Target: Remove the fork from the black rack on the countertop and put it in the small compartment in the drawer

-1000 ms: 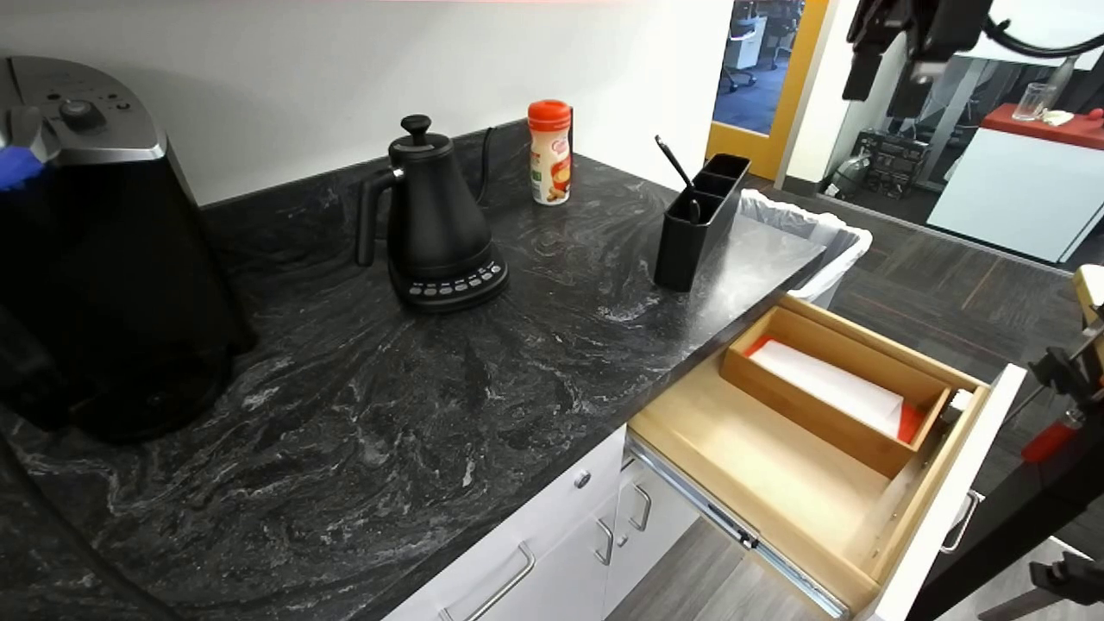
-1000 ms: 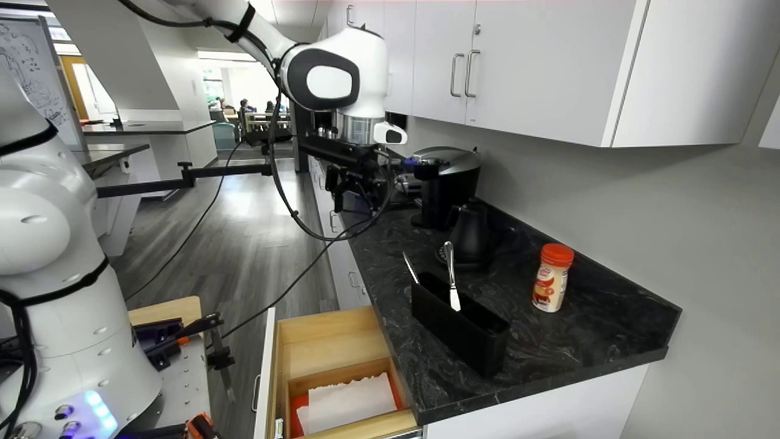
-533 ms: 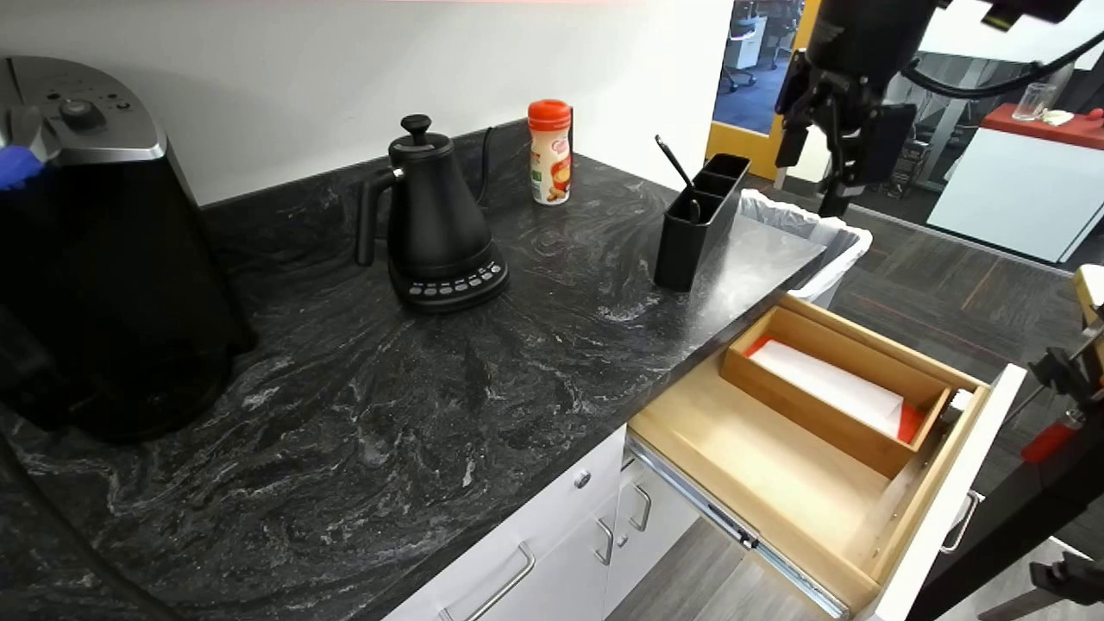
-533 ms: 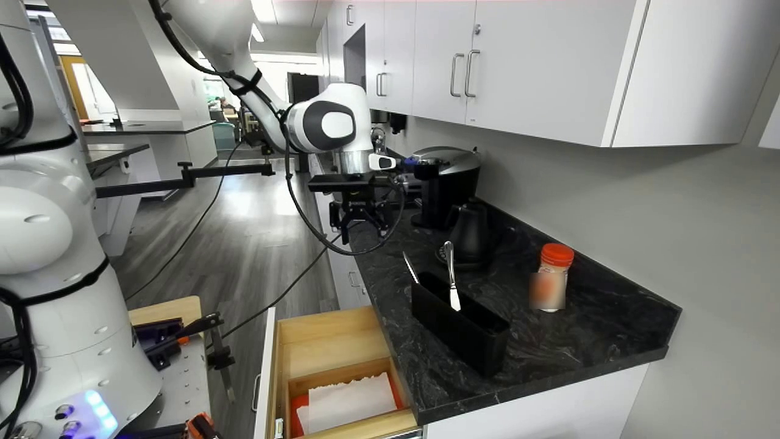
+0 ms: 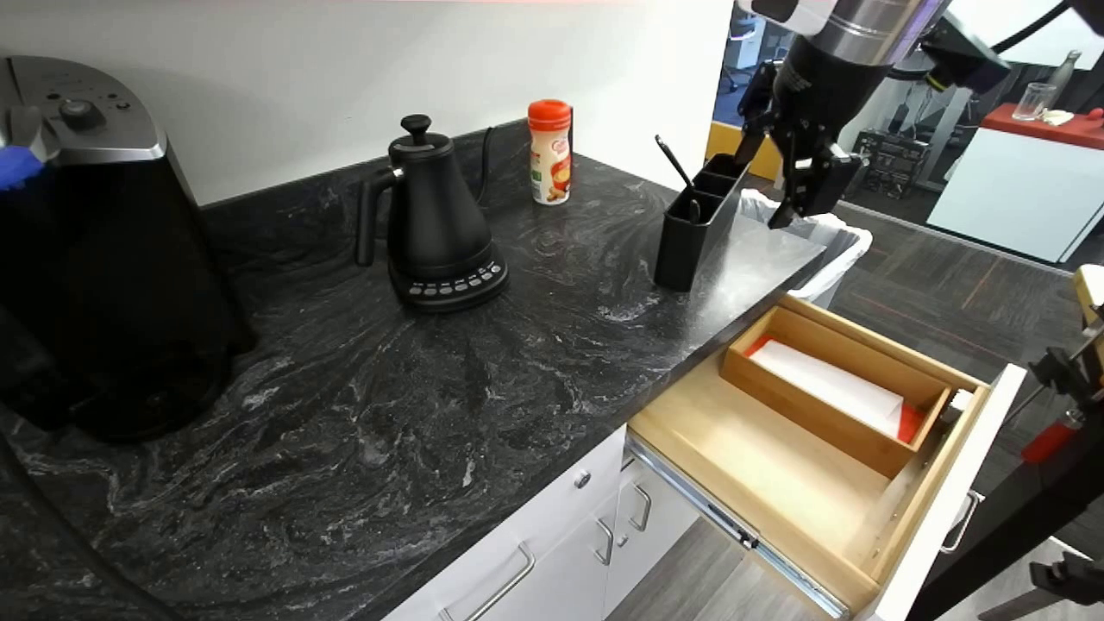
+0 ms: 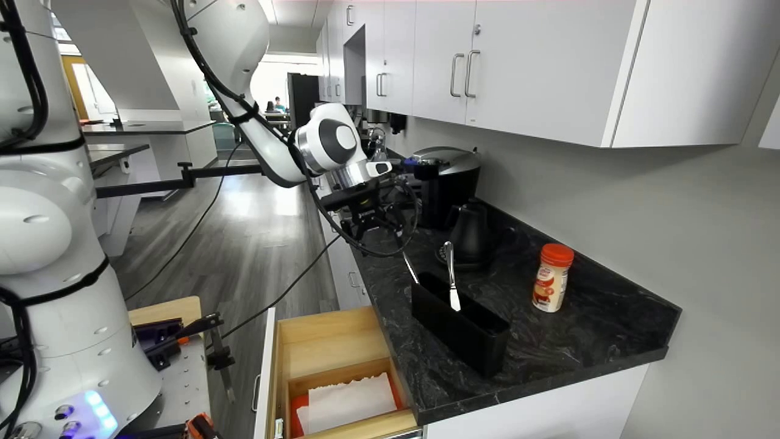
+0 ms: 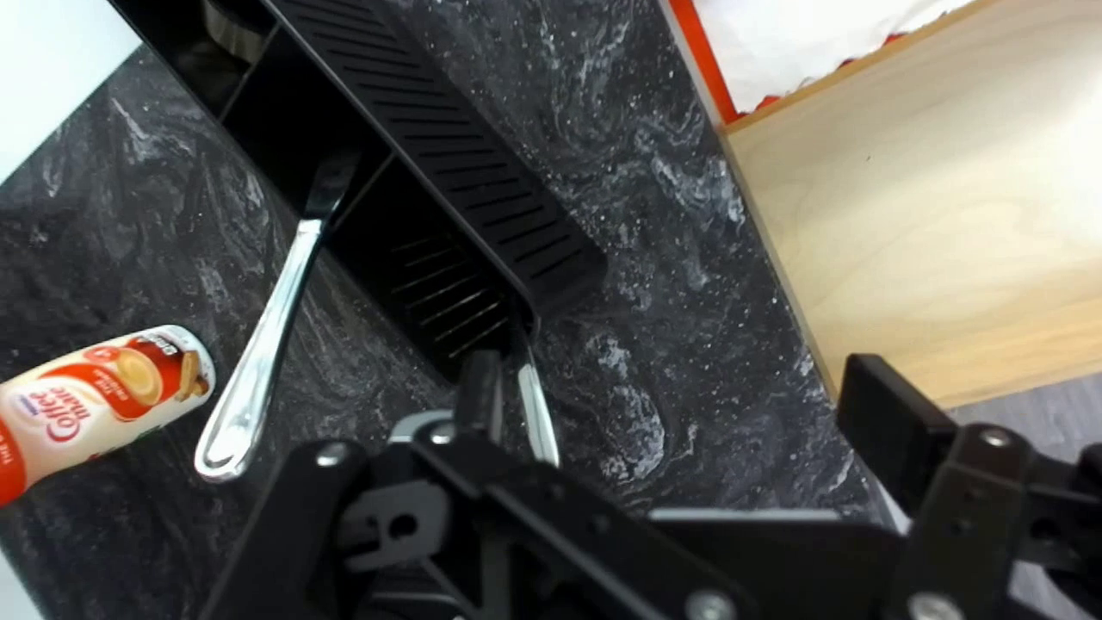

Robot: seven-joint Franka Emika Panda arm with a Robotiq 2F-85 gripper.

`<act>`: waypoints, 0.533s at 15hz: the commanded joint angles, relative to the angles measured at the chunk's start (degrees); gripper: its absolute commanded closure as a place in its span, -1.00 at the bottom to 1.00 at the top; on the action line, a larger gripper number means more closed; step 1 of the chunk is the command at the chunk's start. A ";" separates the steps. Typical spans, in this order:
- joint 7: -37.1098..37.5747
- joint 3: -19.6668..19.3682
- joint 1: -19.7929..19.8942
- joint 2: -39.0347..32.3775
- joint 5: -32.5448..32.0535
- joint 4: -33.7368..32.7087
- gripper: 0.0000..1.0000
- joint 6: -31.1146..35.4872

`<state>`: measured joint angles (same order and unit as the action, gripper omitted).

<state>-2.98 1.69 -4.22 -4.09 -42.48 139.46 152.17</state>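
tool [image 7: 680, 392]: jaws apart | utensils [image 7: 267, 344]: in black rack [image 6: 460, 332] | drawer [image 5: 776, 457]: extended

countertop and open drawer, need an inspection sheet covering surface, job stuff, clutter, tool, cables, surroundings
Surface: countertop, dark with pale veining
Rack: upright near the countertop's edge
Utensils: two lean out of the rack, handles up; heads too dark to tell their kind
Drawer: pulled open; its small compartment holds white paper over something red
Clutter: kettle, creamer and coffee machine stand on the countertop
Tool: open, near one utensil; contact unclear
Cables: black cable hangs in a loop by the tool
Surroundings: lined bin past the countertop's end; white wall cabinets above
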 commanded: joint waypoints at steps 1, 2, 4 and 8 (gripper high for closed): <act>12.11 -1.98 0.55 -2.24 -5.36 -1.77 -1.00 5.94; 15.80 -2.82 0.55 -3.24 -7.22 -2.79 -1.00 7.37; 23.27 -4.65 0.10 -5.12 -11.97 -4.82 -1.00 9.50; 35.46 -6.84 -1.29 -10.02 -20.47 -9.26 -1.00 11.20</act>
<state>24.17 -3.62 -4.30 -10.27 -57.40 133.77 161.67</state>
